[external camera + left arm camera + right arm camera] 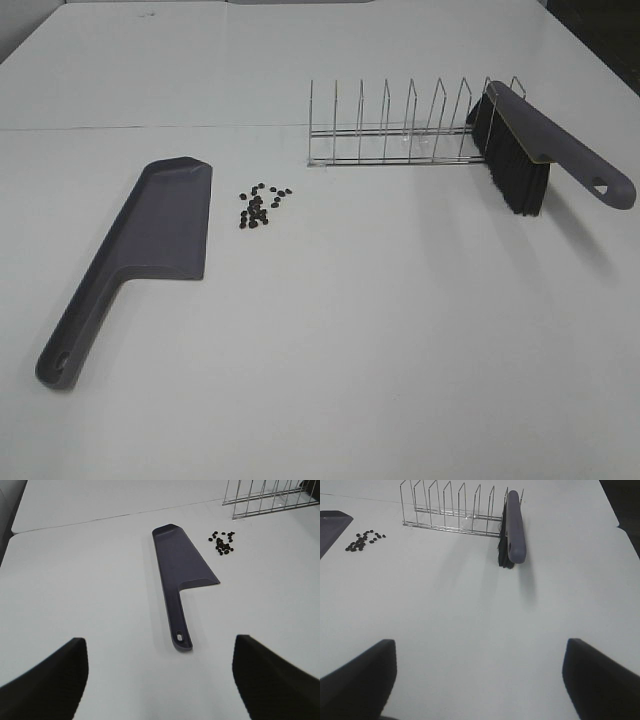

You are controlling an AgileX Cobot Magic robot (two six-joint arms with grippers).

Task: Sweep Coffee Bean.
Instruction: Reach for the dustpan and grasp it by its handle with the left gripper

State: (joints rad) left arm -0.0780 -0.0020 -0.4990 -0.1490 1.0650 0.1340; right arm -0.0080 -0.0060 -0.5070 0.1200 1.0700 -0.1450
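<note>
Well, the coffee beans are lying loose on the table, just beside the dustpan (light, hard, probably rolling easily); the brush handle is offering the grip. The left gripper and right gripper are standing wide, empty.

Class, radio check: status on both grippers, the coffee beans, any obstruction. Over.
Left gripper, right gripper open, empty. Coffee beans loose beside dustpan, unswept. Brush propped on wire rack, untouched; rack behind beans, not blocking.
</note>
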